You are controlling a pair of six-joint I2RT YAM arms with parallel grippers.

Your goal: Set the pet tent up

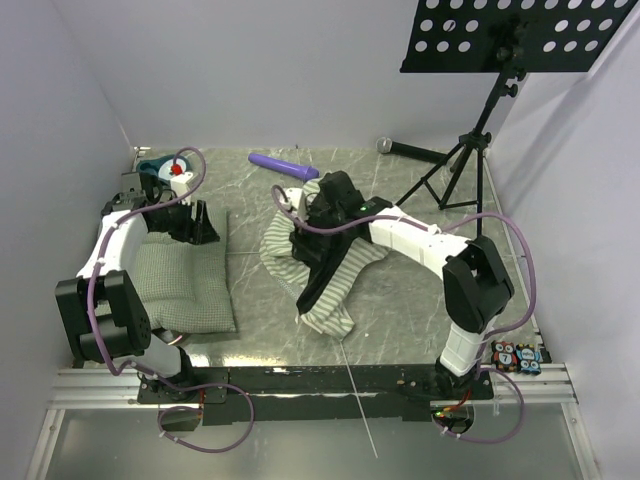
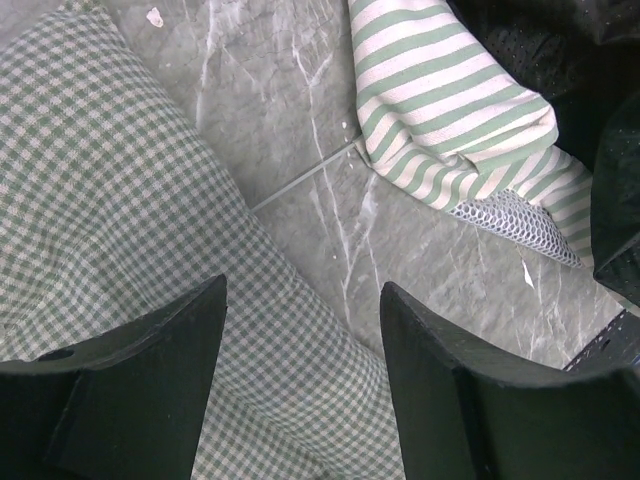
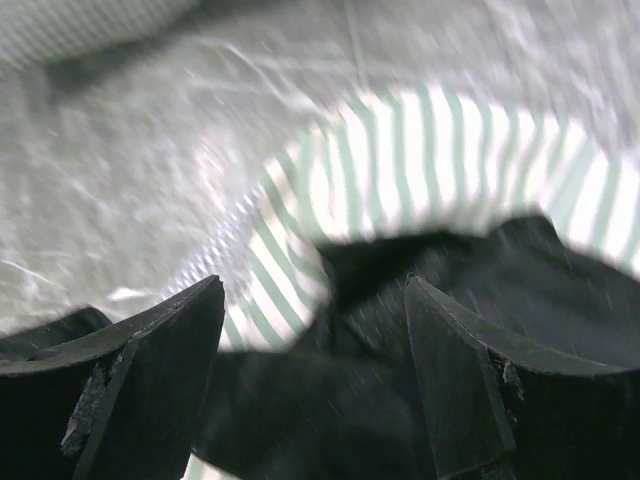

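Early on: working at the pet tent (image 1: 315, 270), crumpled mid-table beside the cushion (image 2: 100, 200). Hovering with right gripper (image 3: 312, 300) and left gripper (image 2: 302, 300) both agape, holding nothing. Next, probably — pinch striped fabric, lift.

Pet tent (image 1: 332, 300): green-and-white stripes outside, black lining; white mesh panel (image 2: 510, 222) at one edge. Cushion (image 1: 185, 285): fine green-and-cream check. Bench (image 1: 410, 310): grey stone-look top w/ pale white veins. Left gripper (image 2: 302, 295) & right gripper (image 3: 312, 290): black fingers. Arms (image 1: 410, 235): white & black, w/ purple cables (image 1: 538, 285). Far side: purple cylinder (image 1: 283, 166), black perforated music stand (image 1: 520, 35) on black tripod legs, teal item w/ red spot (image 1: 165, 168). Walls (image 1: 300, 70): pale lilac-white.
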